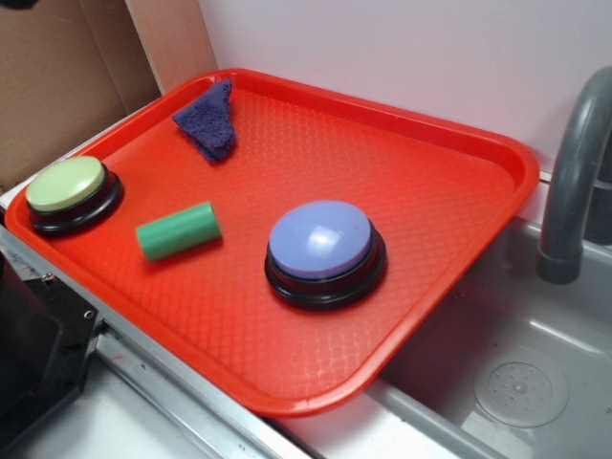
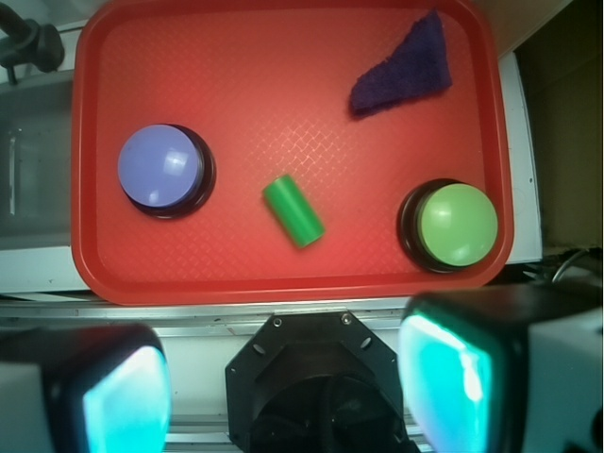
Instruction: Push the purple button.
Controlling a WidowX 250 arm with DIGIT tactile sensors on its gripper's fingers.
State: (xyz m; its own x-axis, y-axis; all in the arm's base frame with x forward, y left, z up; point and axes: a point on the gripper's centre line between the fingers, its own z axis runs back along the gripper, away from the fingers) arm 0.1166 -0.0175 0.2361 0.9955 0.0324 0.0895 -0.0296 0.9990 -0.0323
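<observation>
A red tray (image 1: 449,143) sits on the counter beside a sink (image 1: 535,382), and on it we see the purple button (image 1: 320,241) at the centre-right of the exterior frame, its pale dome untouched. In the wrist view the same purple button (image 2: 159,166) lies at centre-left, inside the tray's left edge.

Our gripper (image 2: 283,387) hangs high above the near rim of the tray, released and holding nothing: its two pads (image 2: 444,377) fill the lower corners of the wrist frame with a wide gap between them. The exterior view does not show it.

The relation that matters: from the gripper, the button lies toward the upper left of the wrist frame, well apart and far below. We judge the coming move must carry the gripper leftward and forward over the tray, then straight down onto the dome.

A green cylinder (image 2: 293,210) lies near the tray's middle, between the purple button and a smaller green button (image 2: 457,225) at the right. A dark purple cloth (image 2: 404,71) rests in the upper right. We judge none of them blocks the path.
</observation>
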